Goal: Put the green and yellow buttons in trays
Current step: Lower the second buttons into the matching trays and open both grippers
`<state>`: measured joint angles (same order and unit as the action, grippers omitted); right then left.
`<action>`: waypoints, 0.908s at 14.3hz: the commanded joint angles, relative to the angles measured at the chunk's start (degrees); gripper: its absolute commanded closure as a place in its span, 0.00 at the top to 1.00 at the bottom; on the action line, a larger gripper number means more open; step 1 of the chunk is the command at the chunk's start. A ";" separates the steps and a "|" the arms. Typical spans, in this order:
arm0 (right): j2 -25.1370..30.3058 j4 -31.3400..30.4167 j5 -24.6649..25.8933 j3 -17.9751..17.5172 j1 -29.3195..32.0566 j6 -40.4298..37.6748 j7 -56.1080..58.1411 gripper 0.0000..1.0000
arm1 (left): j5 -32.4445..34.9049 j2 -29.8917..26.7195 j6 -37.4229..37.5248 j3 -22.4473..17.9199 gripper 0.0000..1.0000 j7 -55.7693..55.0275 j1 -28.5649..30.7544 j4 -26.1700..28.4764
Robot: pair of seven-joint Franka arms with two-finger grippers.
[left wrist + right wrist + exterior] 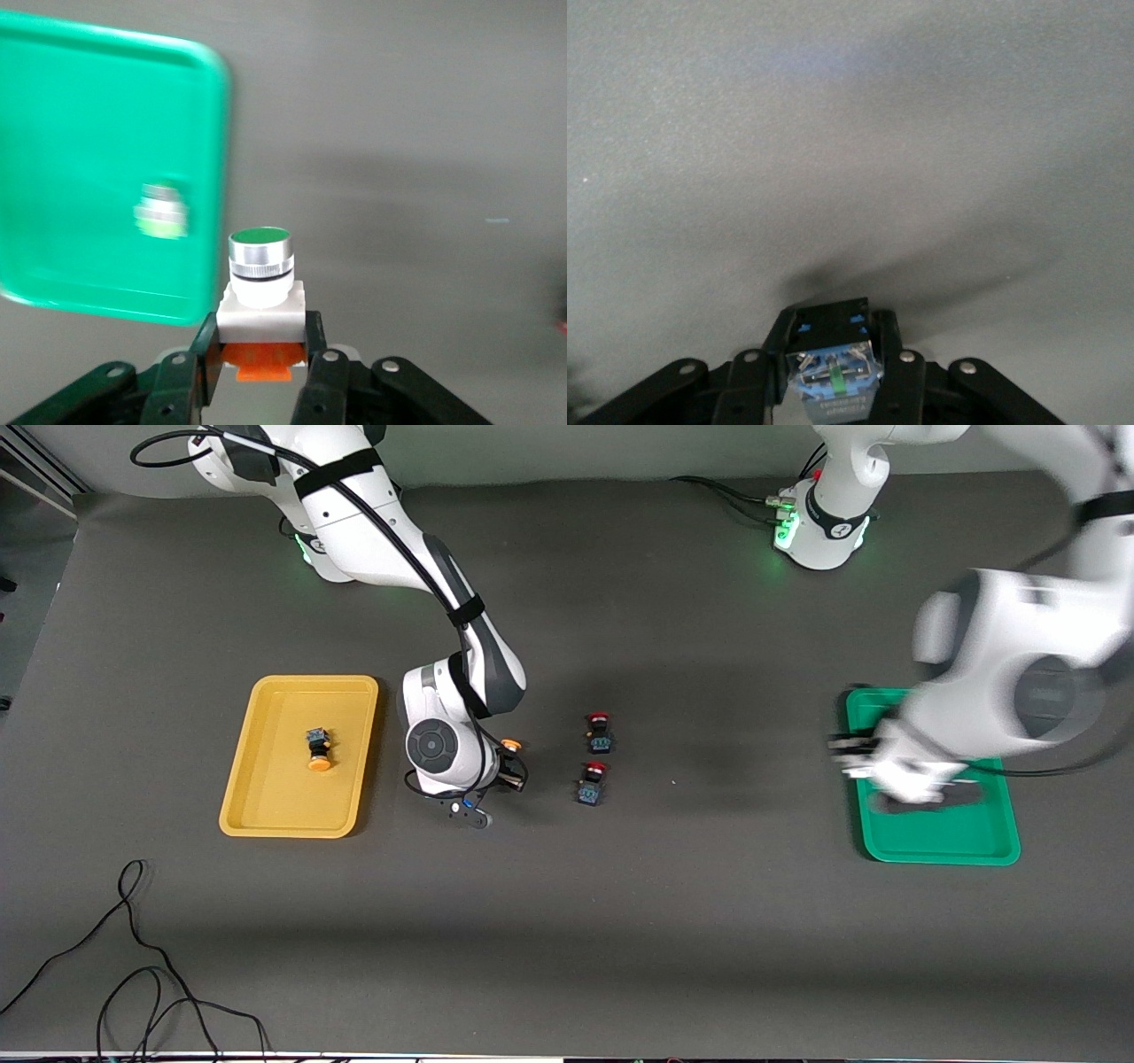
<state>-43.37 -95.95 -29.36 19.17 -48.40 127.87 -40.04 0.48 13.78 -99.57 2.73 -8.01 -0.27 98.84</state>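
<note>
My left gripper is shut on a white-bodied green-topped button and holds it on its side over the edge of the green tray. A second green-topped button lies in that tray; my arm hides it in the front view. My right gripper is shut on a yellow-capped button with a black-blue body, over the table between the yellow tray and the red switches. Another yellow-capped button lies in the yellow tray.
Two red-capped black-blue switches stand mid-table, one nearer to the front camera than the other. Black cables trail on the table near the front camera, toward the right arm's end.
</note>
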 commanded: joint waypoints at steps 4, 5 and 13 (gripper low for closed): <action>11.00 -1.43 -0.34 7.44 0.06 -10.94 7.95 0.00 | 7.25 -0.77 -13.57 0.88 0.09 21.53 16.96 10.29; 13.20 -1.43 -0.34 9.64 -0.02 -13.93 8.83 0.00 | 7.25 0.10 -20.16 0.79 0.09 22.24 17.75 14.59; 18.23 -2.74 7.56 29.50 0.06 -30.23 43.96 0.00 | 9.71 8.11 -37.72 -0.79 1.00 22.43 18.11 22.63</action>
<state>-24.91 -96.69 -23.85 46.30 -47.54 97.68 -3.52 9.26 23.94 -138.82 2.40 13.85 17.72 122.08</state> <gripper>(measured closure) 0.586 0.537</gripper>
